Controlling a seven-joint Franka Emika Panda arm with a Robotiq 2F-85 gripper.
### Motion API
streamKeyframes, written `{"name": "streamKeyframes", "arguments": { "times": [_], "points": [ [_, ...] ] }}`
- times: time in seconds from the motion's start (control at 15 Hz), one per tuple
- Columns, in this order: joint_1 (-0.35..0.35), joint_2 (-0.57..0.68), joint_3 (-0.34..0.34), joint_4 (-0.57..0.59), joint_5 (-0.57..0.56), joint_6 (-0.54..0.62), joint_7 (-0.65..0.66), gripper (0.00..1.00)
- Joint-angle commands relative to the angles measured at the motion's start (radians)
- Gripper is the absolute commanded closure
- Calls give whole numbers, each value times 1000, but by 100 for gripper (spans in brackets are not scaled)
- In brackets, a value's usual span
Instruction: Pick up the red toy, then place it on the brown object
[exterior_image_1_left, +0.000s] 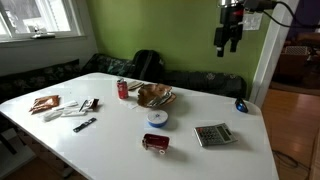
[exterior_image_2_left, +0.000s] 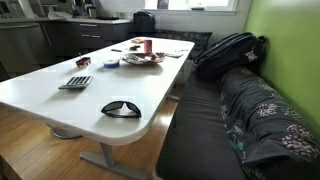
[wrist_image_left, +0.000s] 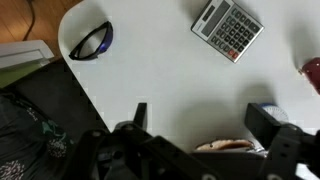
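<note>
The red toy (exterior_image_1_left: 155, 142) is a small dark-red boxy thing near the front of the white table; it also shows in an exterior view (exterior_image_2_left: 84, 62) and at the right edge of the wrist view (wrist_image_left: 312, 68). The brown object (exterior_image_1_left: 155, 96) is a shallow irregular bowl behind it, seen in an exterior view (exterior_image_2_left: 140, 58) and partly between the fingers in the wrist view (wrist_image_left: 225, 146). My gripper (exterior_image_1_left: 228, 38) hangs high above the table's far side, well away from both. Its fingers (wrist_image_left: 205, 118) are open and empty.
A calculator (exterior_image_1_left: 213, 134) (wrist_image_left: 228, 28) lies beside the toy. Dark sunglasses (exterior_image_1_left: 241, 104) (wrist_image_left: 91, 42) lie near the table edge. A white-and-blue disc (exterior_image_1_left: 157, 118), a red can (exterior_image_1_left: 123, 89) and a flat packet (exterior_image_1_left: 45, 103) stand on the table. A dark bench (exterior_image_2_left: 230, 120) runs alongside.
</note>
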Motion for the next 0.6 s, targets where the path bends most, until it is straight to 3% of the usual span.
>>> {"name": "streamKeyframes", "arguments": {
  "times": [0.0, 0.53],
  "points": [
    [22, 44, -11, 34, -13, -24, 4, 0],
    [30, 98, -9, 92, -21, -57, 4, 0]
  ]
}}
